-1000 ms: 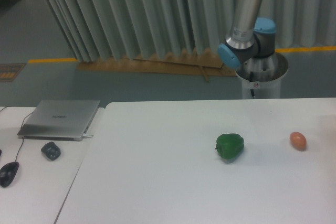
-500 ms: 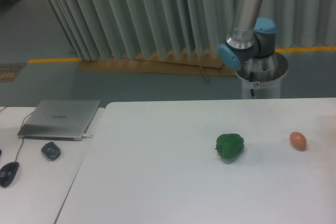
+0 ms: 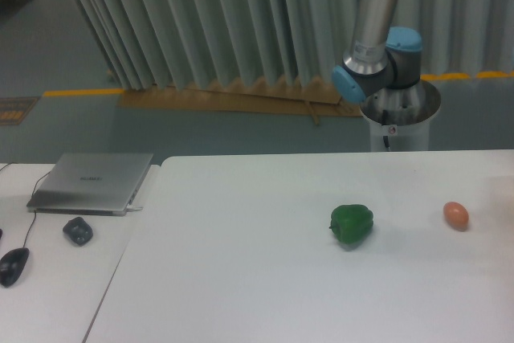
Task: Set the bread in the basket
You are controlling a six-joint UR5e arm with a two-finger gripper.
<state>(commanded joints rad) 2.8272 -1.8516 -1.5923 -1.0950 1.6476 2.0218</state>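
Neither bread, basket nor the fingers showed in view, their state untellable; the orange-pink egg-shaped item right of the green pepper lay untouched

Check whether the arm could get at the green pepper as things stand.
Probably yes: the green pepper sits alone on the white table, nothing over or against it. The gripper is out of frame.
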